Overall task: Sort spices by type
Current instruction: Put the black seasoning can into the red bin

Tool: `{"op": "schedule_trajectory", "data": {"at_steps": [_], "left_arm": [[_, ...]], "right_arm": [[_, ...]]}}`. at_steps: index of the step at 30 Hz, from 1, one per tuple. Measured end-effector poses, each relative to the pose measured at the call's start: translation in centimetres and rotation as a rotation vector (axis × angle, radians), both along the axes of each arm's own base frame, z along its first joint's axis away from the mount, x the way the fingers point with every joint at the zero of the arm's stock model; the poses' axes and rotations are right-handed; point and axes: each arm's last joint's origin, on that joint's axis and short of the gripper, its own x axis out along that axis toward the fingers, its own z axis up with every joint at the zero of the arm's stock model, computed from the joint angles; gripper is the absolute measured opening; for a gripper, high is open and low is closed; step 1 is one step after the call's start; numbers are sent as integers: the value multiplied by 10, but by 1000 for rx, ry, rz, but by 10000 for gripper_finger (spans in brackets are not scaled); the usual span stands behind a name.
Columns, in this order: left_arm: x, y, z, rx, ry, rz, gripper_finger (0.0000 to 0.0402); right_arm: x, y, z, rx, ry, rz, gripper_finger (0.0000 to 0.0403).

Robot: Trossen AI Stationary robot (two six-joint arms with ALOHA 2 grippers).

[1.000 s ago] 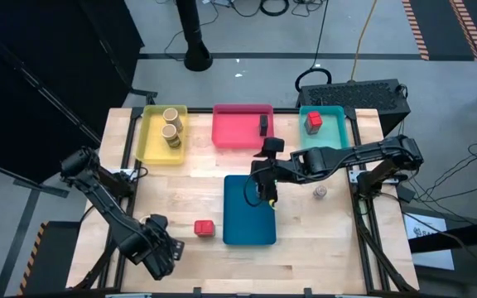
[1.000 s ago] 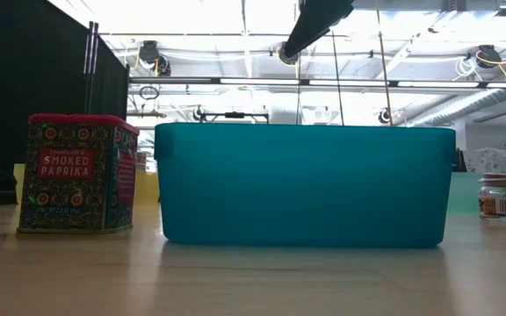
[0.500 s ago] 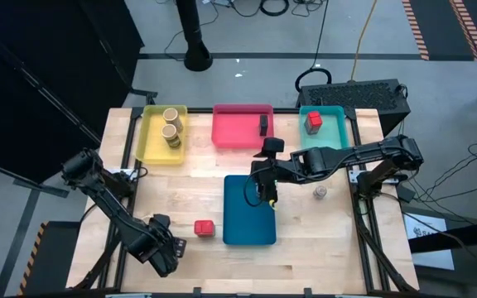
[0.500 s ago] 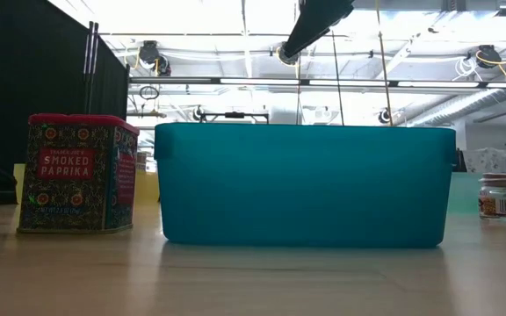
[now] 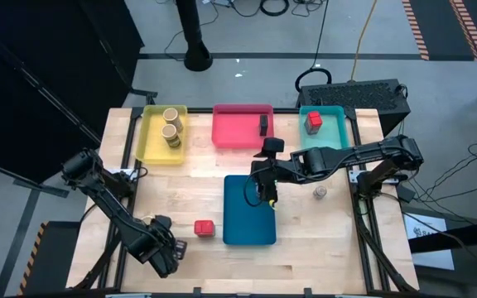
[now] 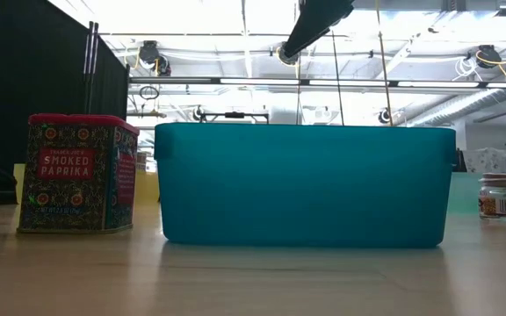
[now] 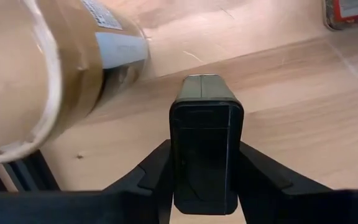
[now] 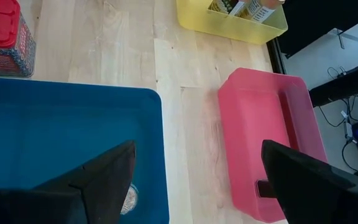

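My left gripper (image 5: 162,253) is at the table's near left corner, shut on a dark box (image 7: 205,149). A tan jar (image 7: 48,62) stands upright just beside it. My right gripper (image 5: 265,190) hangs open over the far right corner of the blue tray (image 5: 247,217); a small round jar (image 8: 128,198) shows inside the tray beside one finger. A red paprika box (image 5: 204,228) stands on the table left of the blue tray. A small grey jar (image 5: 320,192) stands to the tray's right. My left gripper pinches the dark box between its two fingers, on the box's two long sides (image 7: 178,155). The fingers lie along the box, which points away from the wrist over the wood. Whether it rests on the table or is lifted, I cannot tell.
Along the far edge stand a yellow tray (image 5: 149,142) with two tan jars (image 5: 171,124), a pink tray (image 5: 237,132) with a dark box (image 5: 264,124), and a teal tray (image 5: 331,131) with a red box (image 5: 313,122). Bare wood lies between the trays.
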Motion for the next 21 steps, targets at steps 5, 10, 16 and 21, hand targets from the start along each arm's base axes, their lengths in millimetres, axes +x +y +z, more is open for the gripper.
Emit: {"op": "schedule_trajectory", "data": {"at_steps": [5, 10, 16, 21], "left_arm": [[9, -9, 27, -83, -83, -29, 139], [26, -4, 89, -66, -270, -97, 139], [44, 35, 150, 80, -351, -209, 139], [65, 89, 178, 198, -344, -375, 139]], "right_arm": [[-1, 0, -1, -4, 15, 3, 329], [-6, -1, -5, -23, 85, 13, 329], [-26, -4, -4, -13, 208, -25, 329], [-43, 1, 4, 28, 235, -45, 329]]}}
